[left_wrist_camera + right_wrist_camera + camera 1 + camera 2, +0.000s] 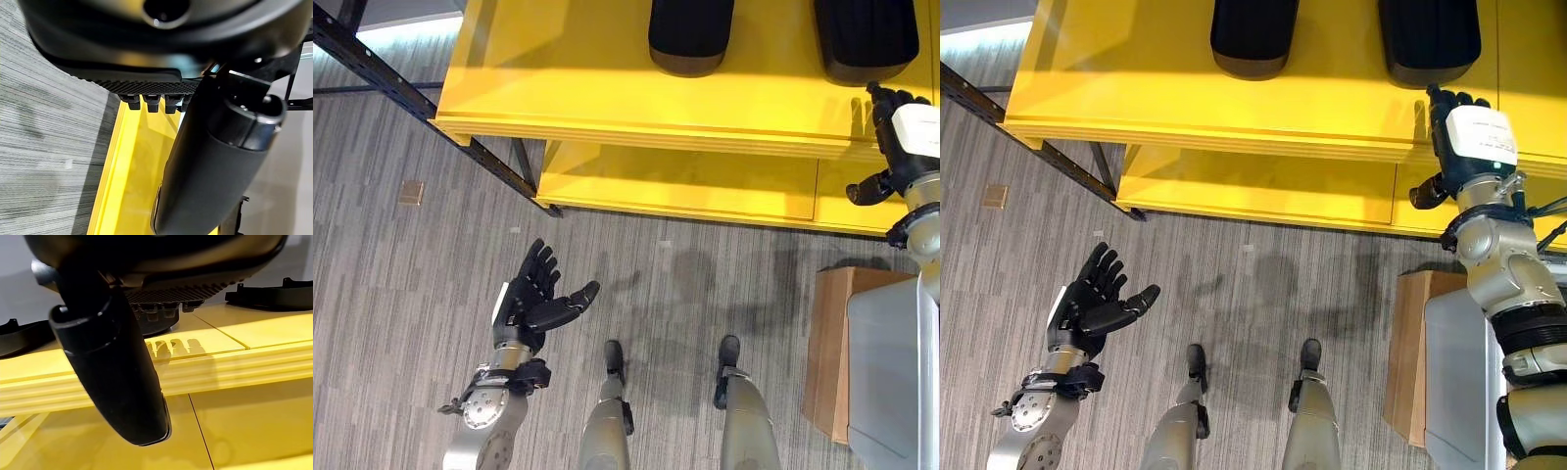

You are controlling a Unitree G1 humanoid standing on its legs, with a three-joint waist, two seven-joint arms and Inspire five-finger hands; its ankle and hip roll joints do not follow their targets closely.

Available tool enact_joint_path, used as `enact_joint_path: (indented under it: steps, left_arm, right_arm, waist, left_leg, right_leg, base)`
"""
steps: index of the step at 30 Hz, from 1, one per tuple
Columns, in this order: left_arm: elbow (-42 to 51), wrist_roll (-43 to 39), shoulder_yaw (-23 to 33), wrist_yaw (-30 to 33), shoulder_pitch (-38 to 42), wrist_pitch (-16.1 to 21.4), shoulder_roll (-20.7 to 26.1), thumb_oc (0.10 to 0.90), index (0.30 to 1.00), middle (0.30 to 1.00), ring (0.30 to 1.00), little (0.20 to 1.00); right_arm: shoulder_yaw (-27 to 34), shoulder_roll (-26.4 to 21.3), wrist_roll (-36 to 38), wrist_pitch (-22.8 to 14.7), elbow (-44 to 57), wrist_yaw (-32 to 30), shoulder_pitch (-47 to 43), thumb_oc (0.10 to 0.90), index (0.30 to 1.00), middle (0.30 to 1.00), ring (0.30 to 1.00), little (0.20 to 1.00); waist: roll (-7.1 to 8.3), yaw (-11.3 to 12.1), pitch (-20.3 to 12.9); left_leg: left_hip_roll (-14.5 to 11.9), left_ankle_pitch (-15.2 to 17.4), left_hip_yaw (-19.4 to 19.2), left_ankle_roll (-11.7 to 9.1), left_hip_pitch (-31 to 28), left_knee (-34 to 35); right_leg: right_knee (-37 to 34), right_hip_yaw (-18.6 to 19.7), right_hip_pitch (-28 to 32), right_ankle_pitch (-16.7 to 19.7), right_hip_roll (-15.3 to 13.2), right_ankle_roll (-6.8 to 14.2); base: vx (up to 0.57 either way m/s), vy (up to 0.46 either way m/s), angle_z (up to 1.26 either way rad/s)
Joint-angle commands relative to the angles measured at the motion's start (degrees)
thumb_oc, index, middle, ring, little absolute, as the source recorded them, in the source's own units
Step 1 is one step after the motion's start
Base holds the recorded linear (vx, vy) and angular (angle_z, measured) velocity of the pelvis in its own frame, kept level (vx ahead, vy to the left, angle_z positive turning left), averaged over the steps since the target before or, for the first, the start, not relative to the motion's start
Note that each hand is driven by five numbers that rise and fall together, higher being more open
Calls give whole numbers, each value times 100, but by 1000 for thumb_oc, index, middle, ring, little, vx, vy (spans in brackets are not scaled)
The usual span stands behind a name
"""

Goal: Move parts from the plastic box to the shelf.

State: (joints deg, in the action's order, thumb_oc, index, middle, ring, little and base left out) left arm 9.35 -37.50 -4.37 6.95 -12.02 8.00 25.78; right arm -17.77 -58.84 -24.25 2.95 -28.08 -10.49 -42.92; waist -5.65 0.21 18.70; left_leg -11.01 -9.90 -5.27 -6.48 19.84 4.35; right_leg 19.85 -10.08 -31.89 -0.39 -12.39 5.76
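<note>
Two black parts (691, 34) (865, 37) lie on the yellow shelf (607, 88) at the top of the frame. The right hand (1464, 137), fingers straight and empty, hovers at the shelf's front edge just below the right part. The left hand (536, 294) hangs spread and empty over the floor (401, 284) at lower left.

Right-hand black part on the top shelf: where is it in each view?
Left eye view: black part at top right, just beyond the right hand.
Right eye view: same part, top, right of centre.
Left wrist view: cannot tell.
Right wrist view: a dark part past the fingers, likely it.
Shared landmark: yellow shelf front edge.
</note>
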Motion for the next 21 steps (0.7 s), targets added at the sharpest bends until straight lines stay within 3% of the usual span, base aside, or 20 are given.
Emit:
enact_joint_path:
  steps: [1,21]
  left_arm:
    - [688,8,155,35,187,669,160,900,1000,1000,1000,1000]
    - [659,-25,170,125,259,739,98,900,1000,1000,1000,1000]
  right_arm:
    - [-268,-524,85,-81,84,-515,-1083,900,1000,1000,1000,1000]
    - [-587,-418,58,7,-264,-608,-1598,900,1000,1000,1000,1000]
  waist:
    - [139,93,-173]
    - [118,106,-99]
  left_leg:
    - [-353,512,-169,-143,-922,65]
    - [-354,509,-158,-140,-839,65]
  right_leg:
    - [-88,-32,-107,224,196,249]
    - [61,14,-351,200,226,223]
  base:
    - [0,0,0]
    - [0,0,0]
